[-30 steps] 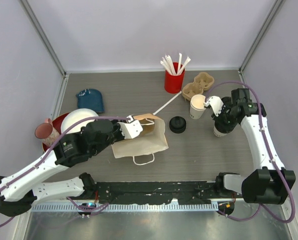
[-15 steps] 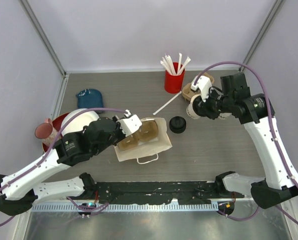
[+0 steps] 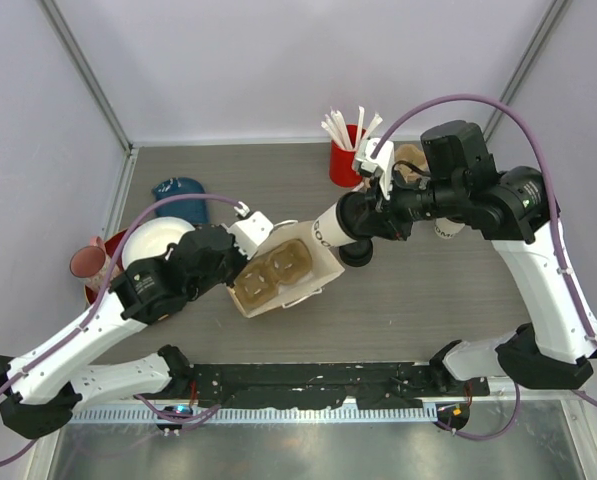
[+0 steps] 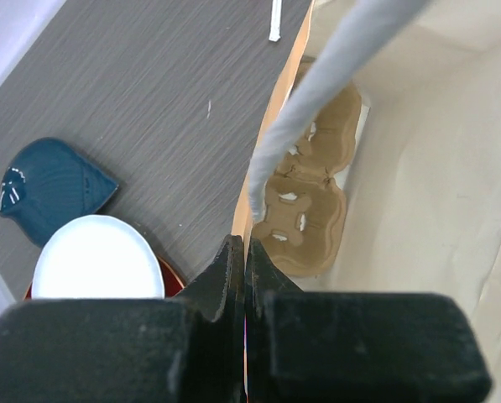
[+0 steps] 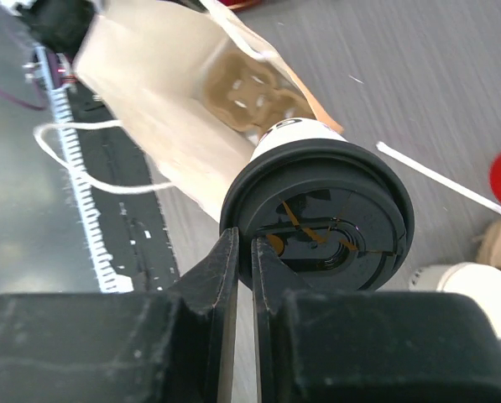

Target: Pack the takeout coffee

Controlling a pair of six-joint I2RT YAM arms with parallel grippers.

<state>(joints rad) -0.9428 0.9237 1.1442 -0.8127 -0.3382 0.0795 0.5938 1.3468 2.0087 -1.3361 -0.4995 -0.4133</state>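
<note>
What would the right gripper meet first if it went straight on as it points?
Beyond the lidded cup it grips, the right gripper would probably meet the paper bag's open mouth, then the cardboard carrier inside; depth unclear.

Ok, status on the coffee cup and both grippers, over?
Left fingers shut on paper bag rim, holding mouth open. Right fingers pinch lidded cup by its lid, sideways at bag mouth. Carrier tray inside; path looks clear.

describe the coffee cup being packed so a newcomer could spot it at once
Find the brown paper bag lying open in the middle of the table. Right at its mouth the right claw holds a white paper cup sideways in the air. It has a black sip lid, and its tipped pose sets it apart from the other white cups, which sit on the table.
</note>
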